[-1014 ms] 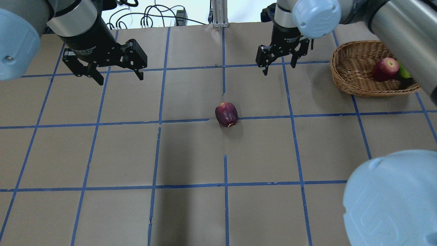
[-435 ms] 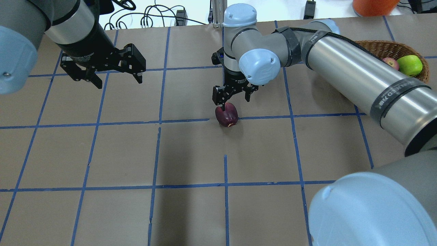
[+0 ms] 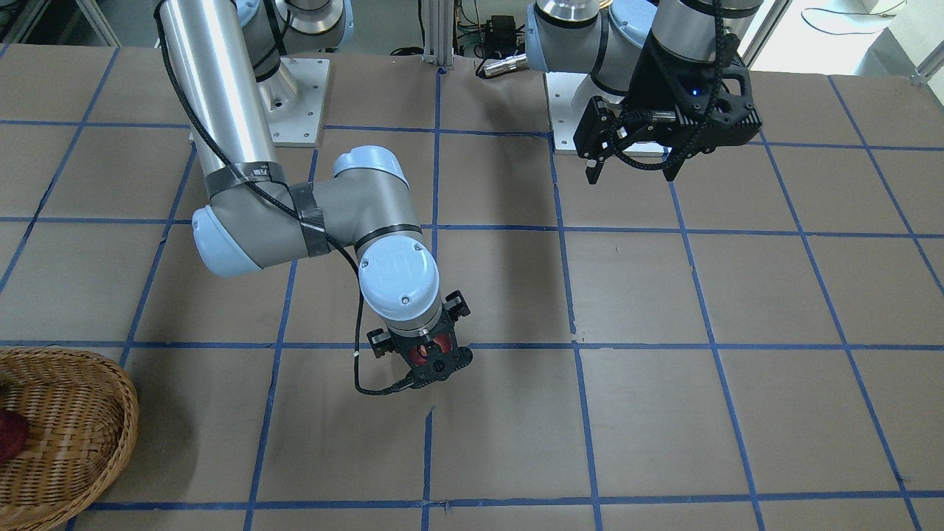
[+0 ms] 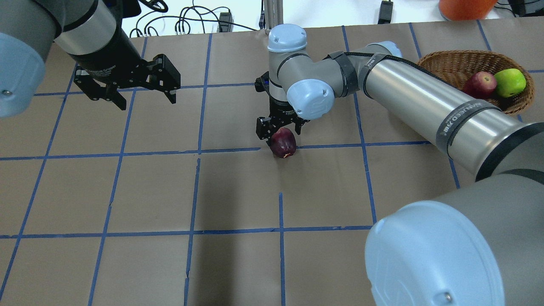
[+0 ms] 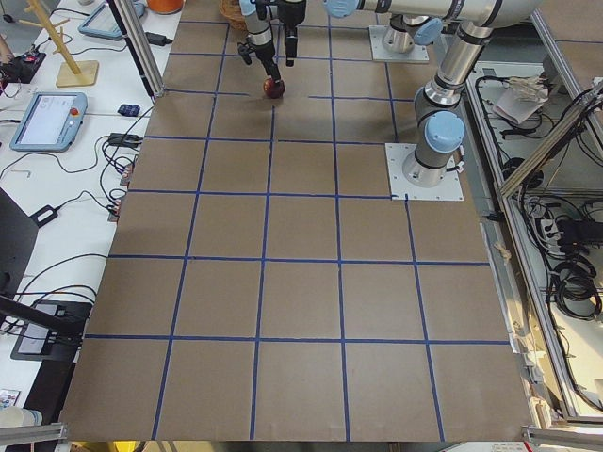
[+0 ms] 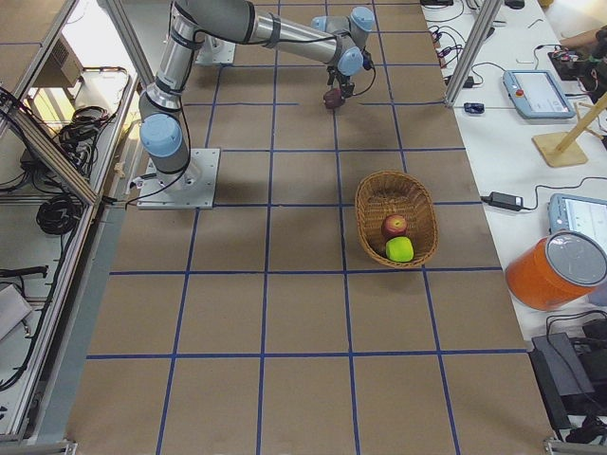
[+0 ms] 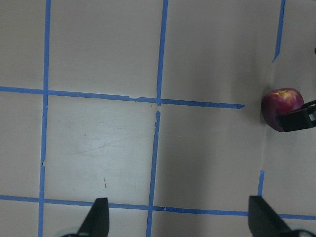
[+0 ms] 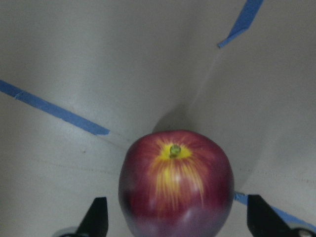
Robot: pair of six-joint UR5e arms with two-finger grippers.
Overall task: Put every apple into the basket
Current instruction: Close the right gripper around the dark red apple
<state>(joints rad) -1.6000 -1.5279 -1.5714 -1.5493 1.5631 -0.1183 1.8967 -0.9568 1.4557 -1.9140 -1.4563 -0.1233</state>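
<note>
The dark maroon apple point(image 4: 283, 143) lies on the table's middle, at a blue tape line. My right gripper point(image 4: 278, 131) is open and low over it, one finger on each side. In the right wrist view the apple point(image 8: 175, 185) sits stem up between the fingertips point(image 8: 97, 217), with small gaps. My left gripper point(image 4: 146, 101) is open and empty, high at the back left. The wicker basket point(image 4: 446, 63) at the back right holds the red apple point(image 4: 479, 85) and the lime-green apple point(image 4: 510, 82).
The table is brown paper with a grid of blue tape point(image 4: 280, 229). My right arm's long forearm point(image 4: 425, 102) stretches from the front right across to the middle, passing close by the basket. An orange container point(image 6: 555, 270) stands off the table beyond the basket.
My right gripper has swung from near the basket to the table's middle and come down around the maroon apple. My left gripper has barely moved.
</note>
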